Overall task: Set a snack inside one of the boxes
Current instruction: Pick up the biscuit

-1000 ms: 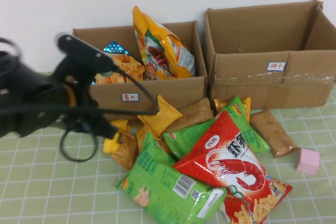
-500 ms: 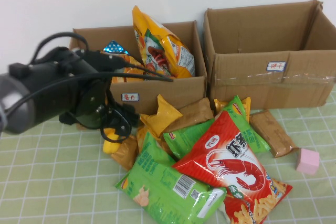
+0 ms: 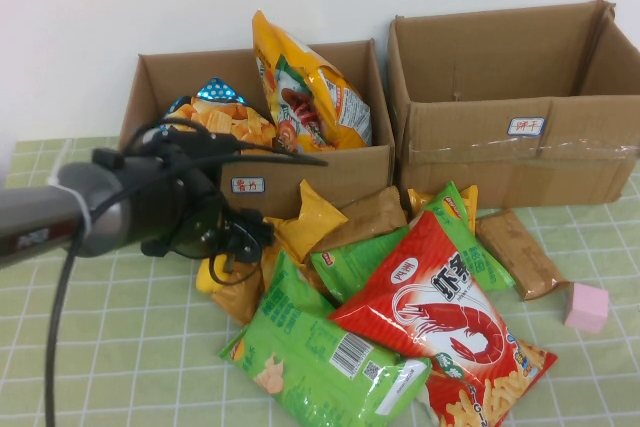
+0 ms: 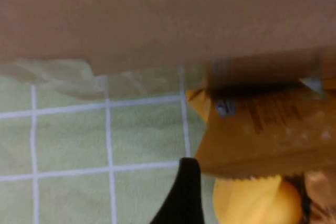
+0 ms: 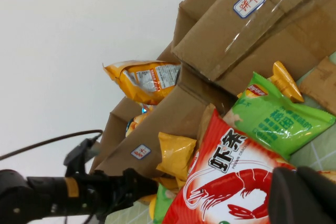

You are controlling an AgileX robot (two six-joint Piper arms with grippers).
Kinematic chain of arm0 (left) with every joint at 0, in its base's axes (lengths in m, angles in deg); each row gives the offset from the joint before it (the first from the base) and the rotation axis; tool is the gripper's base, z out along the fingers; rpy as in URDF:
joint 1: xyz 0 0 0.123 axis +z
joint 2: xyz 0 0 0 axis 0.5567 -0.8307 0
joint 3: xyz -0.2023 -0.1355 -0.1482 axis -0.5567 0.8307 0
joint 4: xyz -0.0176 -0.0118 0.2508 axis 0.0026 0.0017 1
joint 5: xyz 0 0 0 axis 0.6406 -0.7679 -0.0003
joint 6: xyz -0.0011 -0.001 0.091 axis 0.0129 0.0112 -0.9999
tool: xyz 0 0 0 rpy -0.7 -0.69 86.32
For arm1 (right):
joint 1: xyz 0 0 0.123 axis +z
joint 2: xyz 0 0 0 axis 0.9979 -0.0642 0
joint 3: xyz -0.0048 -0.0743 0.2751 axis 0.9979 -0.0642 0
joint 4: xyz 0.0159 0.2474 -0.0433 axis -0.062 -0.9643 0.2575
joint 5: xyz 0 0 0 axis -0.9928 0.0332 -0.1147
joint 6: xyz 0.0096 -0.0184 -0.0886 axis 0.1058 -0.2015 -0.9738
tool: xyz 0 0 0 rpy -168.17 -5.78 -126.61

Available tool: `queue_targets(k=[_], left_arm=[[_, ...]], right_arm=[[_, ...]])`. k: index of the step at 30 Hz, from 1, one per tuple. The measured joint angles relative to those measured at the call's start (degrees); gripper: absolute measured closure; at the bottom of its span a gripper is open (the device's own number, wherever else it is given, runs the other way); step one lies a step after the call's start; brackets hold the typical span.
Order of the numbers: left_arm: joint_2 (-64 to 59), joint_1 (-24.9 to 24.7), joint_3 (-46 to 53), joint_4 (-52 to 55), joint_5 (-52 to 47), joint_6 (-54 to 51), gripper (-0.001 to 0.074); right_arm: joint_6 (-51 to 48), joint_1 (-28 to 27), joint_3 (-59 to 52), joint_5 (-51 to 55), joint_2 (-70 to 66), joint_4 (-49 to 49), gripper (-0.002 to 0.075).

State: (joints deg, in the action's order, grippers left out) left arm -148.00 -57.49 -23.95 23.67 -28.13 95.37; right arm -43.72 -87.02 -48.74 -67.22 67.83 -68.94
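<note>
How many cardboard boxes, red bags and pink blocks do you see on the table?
Boxes: 2, left box and right box
Red bag: 1
Pink block: 1
Total: 4
Left hand is low before the left box; right hand shows only in its own camera, facing the red bag.

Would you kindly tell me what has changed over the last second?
The left arm swung down, bringing its left claw low against the small yellow packet before the left box. Nothing grasped visibly. The snack pile, both boxes and right claw look unmoved.
</note>
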Motion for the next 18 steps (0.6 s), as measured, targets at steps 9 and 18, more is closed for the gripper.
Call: queue_targets(k=[9, 18], left_arm=[[-4.1, 0.0, -0.1, 7.4, 4.5, 9.6, 0.0118], [-5.1, 0.0, -0.1, 13.7, 4.7, 16.3, 0.0276]], right_arm=[[-0.9, 0.0, 0.0, 0.0, 0.0, -0.1, 0.0728], [-1.4, 0.0, 0.0, -0.4, 0.0, -0.1, 0.0728]])
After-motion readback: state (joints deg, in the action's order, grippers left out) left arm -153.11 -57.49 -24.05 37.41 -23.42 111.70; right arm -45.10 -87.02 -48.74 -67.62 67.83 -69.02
